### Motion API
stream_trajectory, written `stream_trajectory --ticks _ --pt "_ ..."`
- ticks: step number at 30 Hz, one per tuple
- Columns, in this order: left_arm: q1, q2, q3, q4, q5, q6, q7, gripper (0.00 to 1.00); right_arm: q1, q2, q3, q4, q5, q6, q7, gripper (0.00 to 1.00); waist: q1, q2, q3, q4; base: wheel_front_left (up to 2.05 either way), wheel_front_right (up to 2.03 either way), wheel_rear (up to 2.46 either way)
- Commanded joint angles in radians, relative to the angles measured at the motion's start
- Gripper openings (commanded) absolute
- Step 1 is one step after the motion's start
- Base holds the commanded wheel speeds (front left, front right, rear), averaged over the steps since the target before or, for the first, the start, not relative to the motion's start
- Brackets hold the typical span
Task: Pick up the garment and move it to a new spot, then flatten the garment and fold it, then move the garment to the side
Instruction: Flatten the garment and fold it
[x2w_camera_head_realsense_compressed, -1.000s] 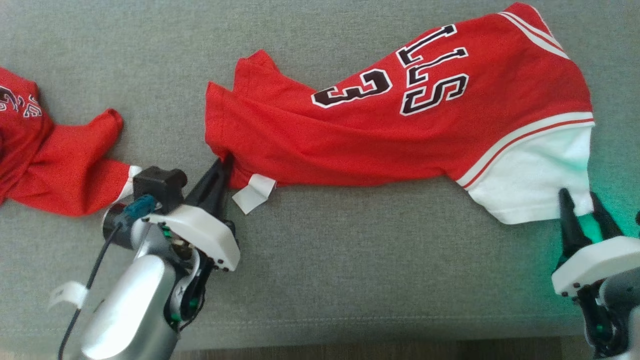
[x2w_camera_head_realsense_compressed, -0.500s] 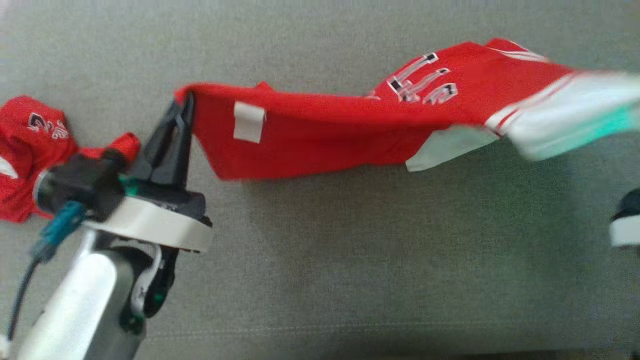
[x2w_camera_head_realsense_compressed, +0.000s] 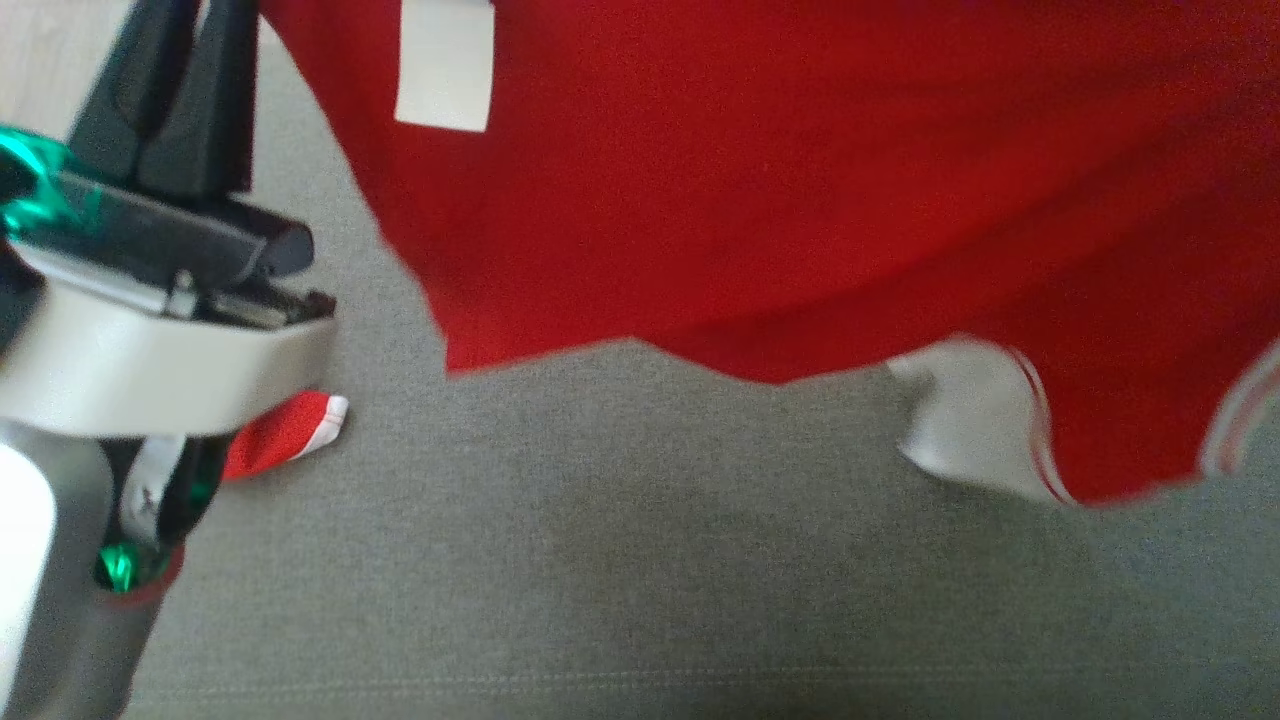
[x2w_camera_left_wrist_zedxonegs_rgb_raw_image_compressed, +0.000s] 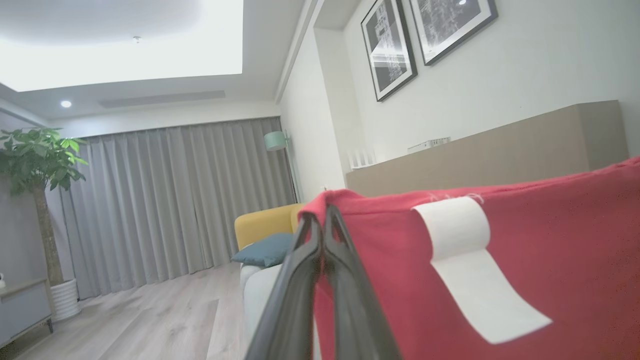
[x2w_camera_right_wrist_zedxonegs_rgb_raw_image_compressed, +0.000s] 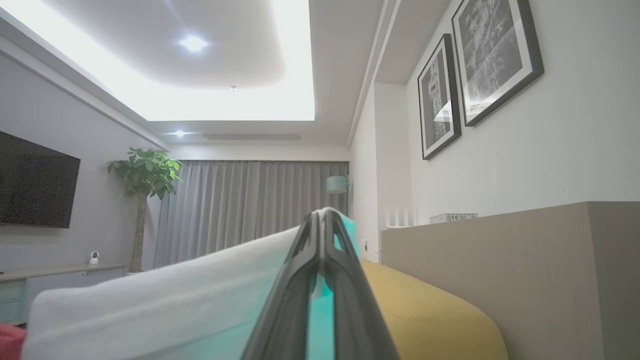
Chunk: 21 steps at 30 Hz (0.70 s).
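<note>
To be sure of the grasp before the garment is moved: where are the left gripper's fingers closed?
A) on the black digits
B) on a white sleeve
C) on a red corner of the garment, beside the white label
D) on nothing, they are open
C: in the left wrist view the left gripper is shut on a corner of the red garment, with the white label just beside it.
</note>
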Motion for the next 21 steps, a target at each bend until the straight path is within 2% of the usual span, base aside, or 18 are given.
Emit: stream_trajectory --ticks 1,5,10,15,21 --pt "-0.063 0.041 0.057 -0.028 0.005 -0.001 0.016 0.00 -0.040 -0.020 0.018 -0.017 0.012 0.008 0.022 0.00 0.0000 0.0000 -0.010 0.000 0.00 0.00 0.00" --pt "-0.120 0.030 0.048 -0.003 -0.024 -0.017 0.048 0.00 -0.111 -0.035 0.030 0.032 0.042 0.008 0.055 0.00 0.0000 0.0000 -0.011 -0.003 0.00 0.00 0.00" --pt "-0.199 -0.016 0.027 0.117 -0.076 -0.047 0.049 0.00 -0.200 -0.051 0.075 0.152 0.082 0.008 0.058 0.00 0.0000 0.0000 0.023 -0.005 0.00 0.00 0.00" --pt "-0.346 -0.076 0.013 0.334 -0.107 -0.086 0.016 0.00 -0.360 -0.052 0.158 0.356 0.103 0.008 0.024 0.00 0.0000 0.0000 0.091 -0.017 0.00 0.00 0.00" --pt "-0.585 -0.144 0.023 0.653 -0.100 -0.129 -0.107 0.00 -0.638 -0.024 0.266 0.659 0.082 0.008 -0.110 0.00 0.0000 0.0000 0.160 -0.032 0.00 0.00 0.00"
